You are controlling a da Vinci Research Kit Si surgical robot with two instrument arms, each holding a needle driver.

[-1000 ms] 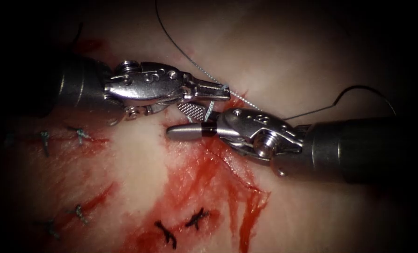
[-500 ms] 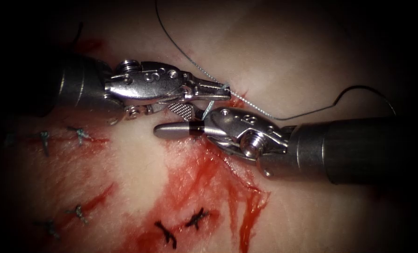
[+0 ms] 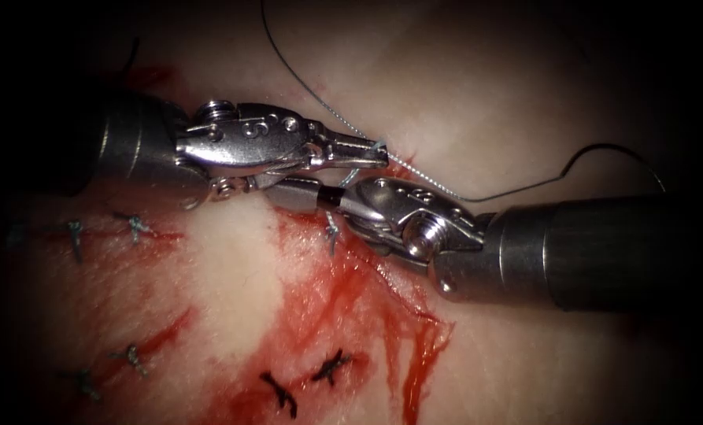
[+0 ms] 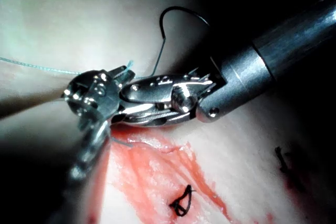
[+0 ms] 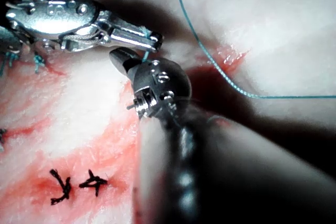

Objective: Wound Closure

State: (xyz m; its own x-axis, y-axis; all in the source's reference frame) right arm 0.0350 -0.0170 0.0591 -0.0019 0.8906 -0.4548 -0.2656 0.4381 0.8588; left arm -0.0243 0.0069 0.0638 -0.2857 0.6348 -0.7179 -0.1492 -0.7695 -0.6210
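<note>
left end effector (image 3: 367, 151) clamped on the thread (image 3: 312, 93) at its tip, a short pale end poking past the tip. thread running up and away from there, and on the other side trailing right, past the right tool, to the dark curved needle. right end effector (image 3: 292, 193) closed, holding nothing visible, tucked just under the left tool and pointing left across the cut. since a second ago, right end effector slid leftward and up under the left tool, and its jaws, then open, now closed up. short cut end of thread (image 3: 332, 234) on the tissue (image 3: 233, 283) just below the right tool's wrist. red fluid (image 3: 351, 307) spread over the tissue beneath both tools. dark stitches (image 3: 304, 378) nearer the camera, paler stitches (image 3: 103, 230) on the left. needle visible behind the right tool. same grip at the left end effector (image 5: 152, 39) in the right wrist view, right end effector (image 5: 119, 56) close beneath it; thread (image 4: 37, 65) also leaving the left end effector (image 4: 122, 72) in the left wrist view.
</note>
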